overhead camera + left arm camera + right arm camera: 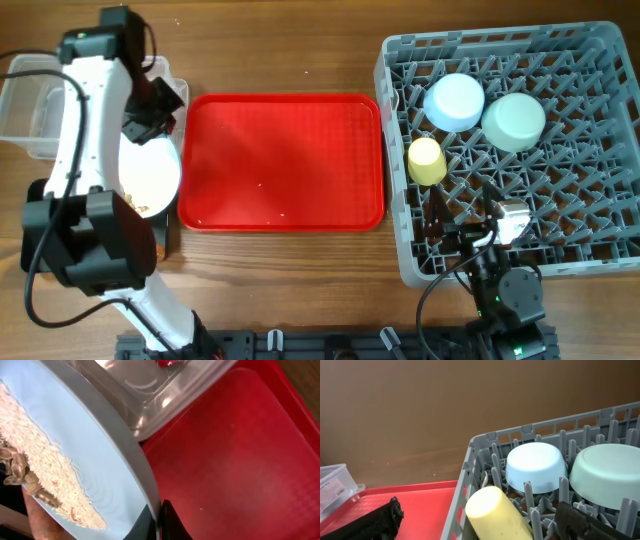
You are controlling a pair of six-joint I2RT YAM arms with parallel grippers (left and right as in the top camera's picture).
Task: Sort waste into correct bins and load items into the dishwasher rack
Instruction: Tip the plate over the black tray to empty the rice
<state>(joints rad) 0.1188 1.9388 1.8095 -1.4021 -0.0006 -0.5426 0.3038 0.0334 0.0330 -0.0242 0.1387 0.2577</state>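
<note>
My left gripper (160, 521) is shut on the rim of the large pale blue-white plate (95, 460), which is tilted and has beige crumbs (45, 460) heaped on its low side. In the overhead view the plate (152, 165) hangs at the left, over the black tray's edge (168, 232). The clear tub (165, 400) lies just beyond the plate, with the red wrapper (169, 362) in it. In the grey rack (590, 260) lie the yellow cup (427, 160), the blue bowl (453, 102) and the mint bowl (513, 121). My right gripper (462, 214) is open and empty over the rack's front, on the near side of the cup (492, 512).
The red serving tray (285, 160) lies between the plate and the rack, with a few specks on it. The clear tub (28, 110) stands at the far left. The tissue is not in view.
</note>
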